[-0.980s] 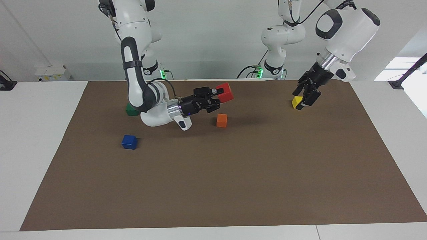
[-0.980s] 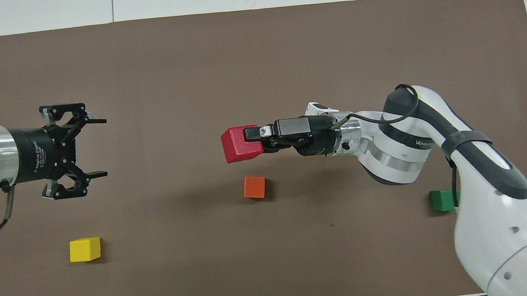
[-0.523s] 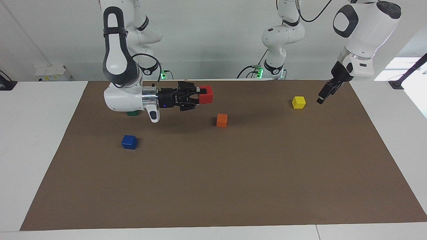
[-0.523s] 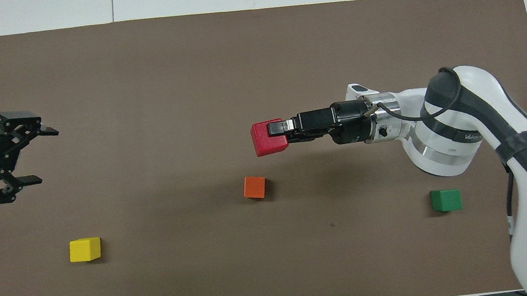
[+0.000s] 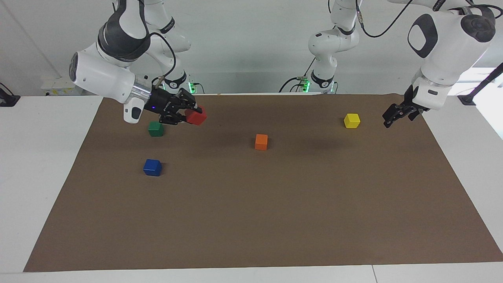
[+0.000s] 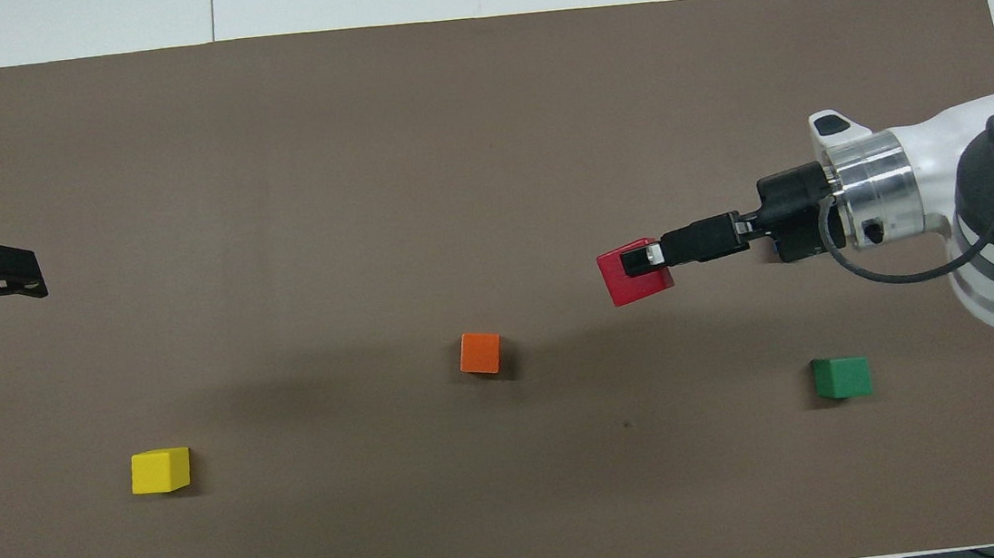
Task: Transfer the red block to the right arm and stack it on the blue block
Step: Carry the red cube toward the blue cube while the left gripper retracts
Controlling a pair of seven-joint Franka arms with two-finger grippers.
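The red block [image 5: 197,117] is held in the air in my right gripper [image 5: 194,114], which is shut on it. It hangs over the mat beside the green cube [image 5: 156,128]; in the overhead view the red block [image 6: 632,281] and right gripper [image 6: 643,259] lie between the orange and green cubes. The blue block [image 5: 152,167] sits on the mat toward the right arm's end, farther from the robots than the green cube. In the overhead view the right gripper covers it. My left gripper [image 5: 395,117] is open and empty, in the air beside the yellow cube [image 5: 352,120].
An orange cube [image 5: 261,142] sits near the mat's middle, also in the overhead view [image 6: 480,353]. The yellow cube [image 6: 160,470] and green cube [image 6: 841,376] lie near the robots' edge of the brown mat [image 5: 275,220].
My right arm has swung back toward its own end of the table with the red block, from over the orange cube to beside the green cube. My left arm has pulled away toward its end.
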